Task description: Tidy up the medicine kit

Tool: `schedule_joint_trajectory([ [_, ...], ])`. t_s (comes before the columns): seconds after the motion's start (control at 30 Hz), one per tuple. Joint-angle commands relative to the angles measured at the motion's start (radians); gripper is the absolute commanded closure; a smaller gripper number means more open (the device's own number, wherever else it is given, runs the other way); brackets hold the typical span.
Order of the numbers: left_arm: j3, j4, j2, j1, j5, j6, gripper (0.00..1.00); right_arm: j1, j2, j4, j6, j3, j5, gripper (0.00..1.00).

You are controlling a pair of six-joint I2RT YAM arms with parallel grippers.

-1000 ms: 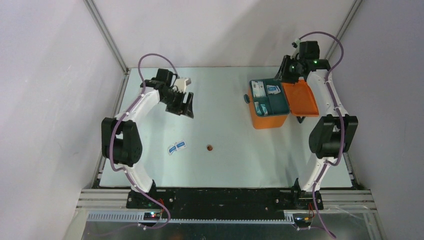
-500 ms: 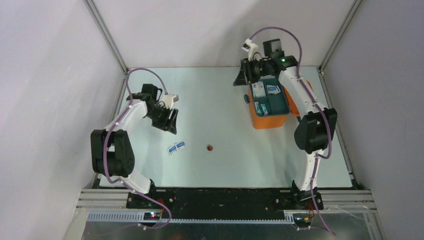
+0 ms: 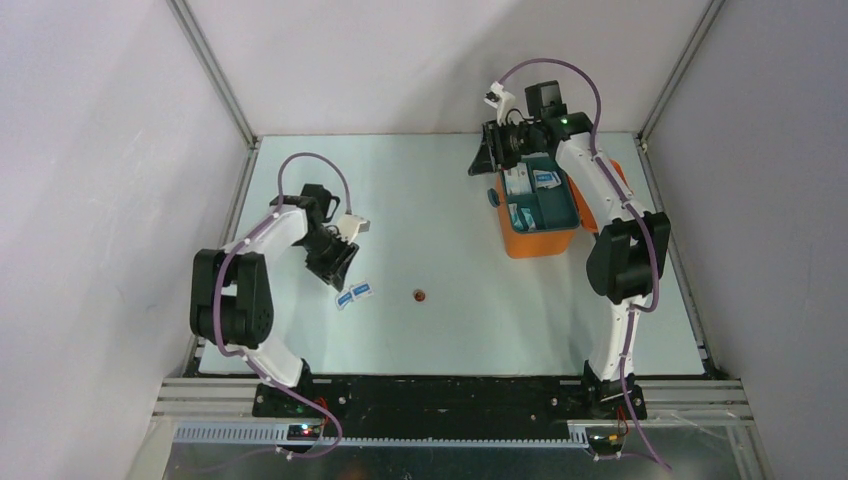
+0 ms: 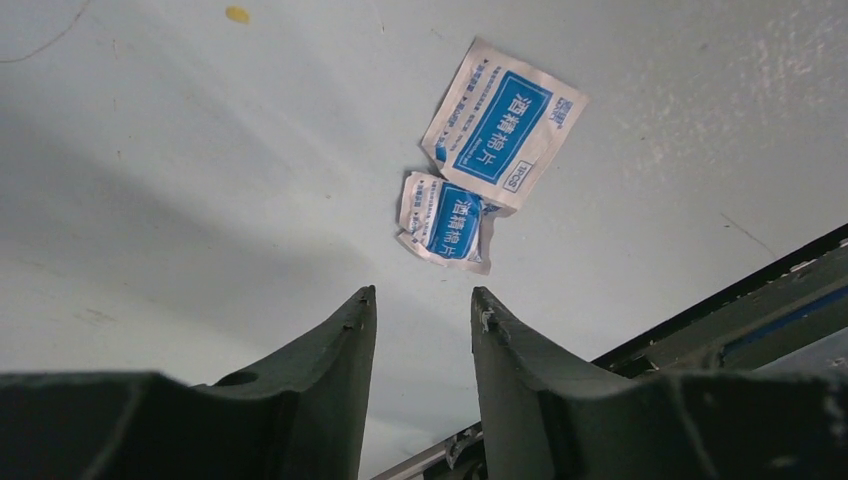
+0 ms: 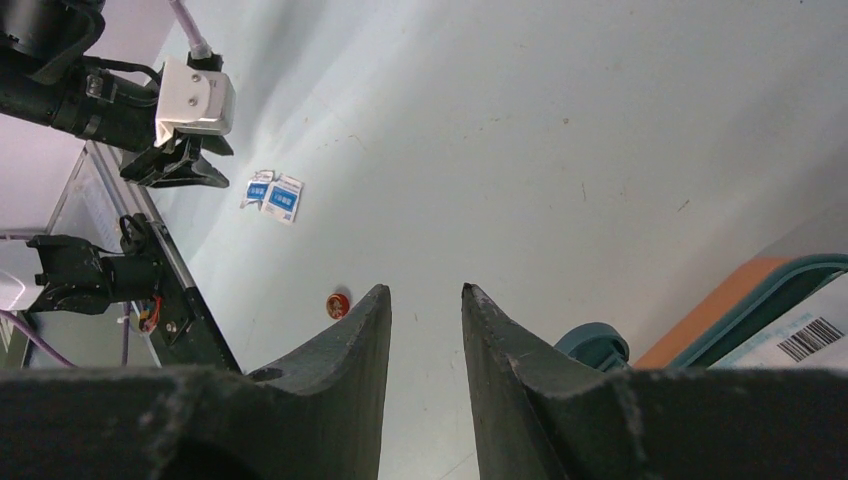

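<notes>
table: pale matt sheet; both wrist views show its fine scratches, only the left one a small yellow speck.
sachets: two flat white packets with blue printed panels, left of the table's middle, toward the near edge. Up close they overlap at a corner and the smaller one is creased (from above they are just a pale pair).
disc: small, round, reddish-brown, near the table's middle, right of the sachets and apart from them.
left gripper: just beyond the sachets; its tapered black fingers stand narrowly apart with nothing between.
medicine kit: orange plastic box toward the table's far right corner, holding a teal divided tray of white packets. A round teal knob sits on its left side.
right gripper: by the kit's far left corner, jaws narrowly apart and empty. Its own view catches only a sliver of the kit's orange wall and teal rim.
</notes>
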Motion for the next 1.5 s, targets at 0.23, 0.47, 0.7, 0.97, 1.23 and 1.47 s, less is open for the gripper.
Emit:
schedule_joint_trajectory([
  [0.23, -0.005, -0.005, 0.057, -0.033, -0.102, -0.002, 0.48, -0.001, -0.017, 0.018, -0.008, -0.003, 0.029, 0.63],
  [0.47, -0.013, 0.011, 0.11, -0.044, -0.103, -0.062, 0.53, -0.002, -0.005, 0.019, -0.001, 0.004, 0.025, 0.63],
  [0.7, -0.086, 0.132, 0.093, -0.09, -0.165, -0.133, 0.64, -0.007, 0.0, 0.02, 0.008, 0.003, 0.031, 0.63],
  [0.97, -0.169, 0.223, 0.023, -0.187, -0.306, -0.155, 0.67, -0.009, 0.005, 0.026, 0.019, -0.004, 0.027, 0.63],
  [1.23, -0.12, 0.158, 0.074, -0.221, -0.298, -0.014, 0.88, -0.011, 0.042, 0.044, 0.045, 0.023, 0.002, 0.64],
  [1.47, -0.091, 0.112, 0.073, -0.208, -0.233, 0.085, 1.0, -0.017, 0.052, 0.048, 0.051, 0.034, -0.003, 0.65],
])
